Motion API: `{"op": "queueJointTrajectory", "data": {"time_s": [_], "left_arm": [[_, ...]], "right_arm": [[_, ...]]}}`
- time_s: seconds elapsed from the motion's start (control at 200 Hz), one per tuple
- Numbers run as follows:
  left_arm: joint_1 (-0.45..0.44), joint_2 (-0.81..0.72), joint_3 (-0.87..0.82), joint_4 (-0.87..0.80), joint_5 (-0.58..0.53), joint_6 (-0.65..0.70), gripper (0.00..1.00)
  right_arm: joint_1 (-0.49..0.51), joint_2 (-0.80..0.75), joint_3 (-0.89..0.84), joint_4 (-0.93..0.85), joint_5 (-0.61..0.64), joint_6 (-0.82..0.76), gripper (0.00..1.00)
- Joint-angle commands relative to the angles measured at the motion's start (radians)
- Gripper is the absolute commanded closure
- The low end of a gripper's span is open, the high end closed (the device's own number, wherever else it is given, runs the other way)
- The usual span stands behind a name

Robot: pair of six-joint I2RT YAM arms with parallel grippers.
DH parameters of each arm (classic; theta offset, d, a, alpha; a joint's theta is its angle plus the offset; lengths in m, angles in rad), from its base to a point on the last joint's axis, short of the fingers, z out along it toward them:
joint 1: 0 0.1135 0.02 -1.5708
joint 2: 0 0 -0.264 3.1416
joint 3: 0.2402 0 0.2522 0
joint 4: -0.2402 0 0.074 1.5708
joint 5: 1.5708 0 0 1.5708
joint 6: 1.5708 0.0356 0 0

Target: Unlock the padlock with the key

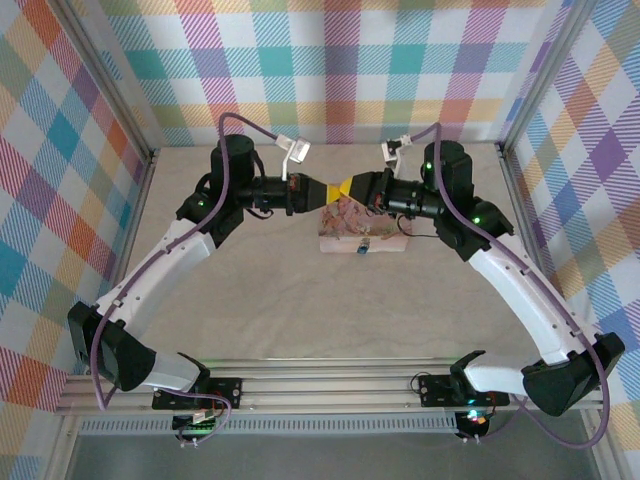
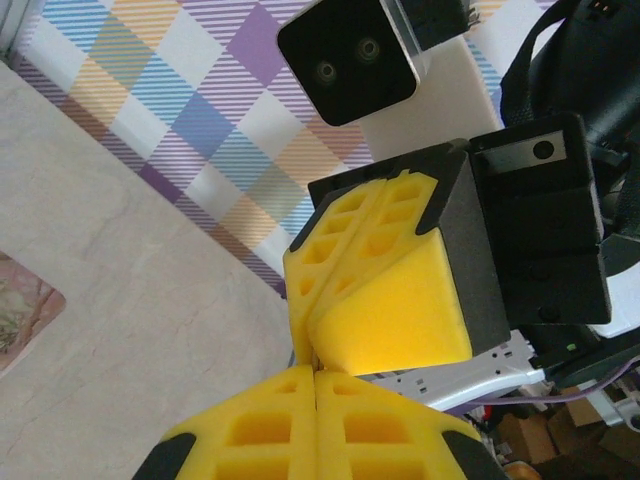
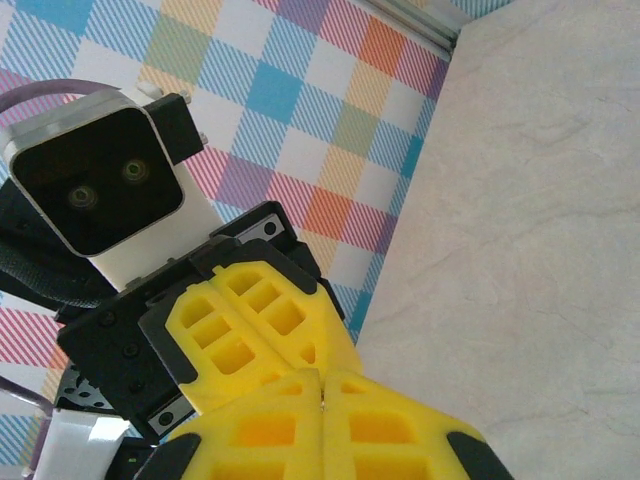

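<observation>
Left gripper (image 1: pixel 322 191) and right gripper (image 1: pixel 343 188), both jaws pressed together, meet over one pink box (image 1: pixel 385 236) with one padlock (image 1: pixel 362 246).

The left gripper (image 1: pixel 322 191) and the right gripper (image 1: pixel 340 189) meet tip to tip over the far left corner of the box (image 1: pixel 385 232). The box lies on the table (image 1: pixel 280 290), mostly beneath the right gripper. The padlock (image 1: pixel 362 247) sits at the box's near edge, nearer the arm bases than both tips.
</observation>
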Motion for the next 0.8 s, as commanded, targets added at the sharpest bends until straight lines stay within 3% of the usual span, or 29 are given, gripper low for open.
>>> {"op": "queueJointTrajectory", "data": {"time_s": [0.0,0.055,0.185,0.295,0.39,0.525,0.795], "left_arm": [[-0.04,-0.043,0.037,-0.027,0.016,0.055,1.0],[-0.04,-0.05,0.035,-0.039,-0.004,0.059,0.95],[-0.035,-0.073,0.014,-0.065,-0.069,0.034,0.64],[0.0,-0.116,-0.076,0.036,-0.095,-0.103,0.55],[0.024,-0.145,-0.162,0.161,-0.084,-0.224,0.54],[0.023,-0.153,-0.206,0.242,-0.04,-0.289,0.61],[0.0,-0.113,-0.155,0.146,-0.02,-0.223,0.62]], "right_arm": [[0.002,-0.012,-0.034,0.043,0.016,-0.039,1.0],[0.0,-0.025,-0.048,0.053,0.031,-0.052,1.0],[-0.006,-0.043,-0.068,0.053,0.042,-0.078,1.0],[-0.014,-0.041,-0.057,0.027,0.032,-0.125,1.0],[-0.014,-0.043,-0.054,0.016,0.028,-0.163,1.0],[-0.014,-0.05,-0.057,0.001,0.042,-0.193,1.0],[-0.014,-0.025,-0.044,0.015,0.004,-0.215,1.0]]}}
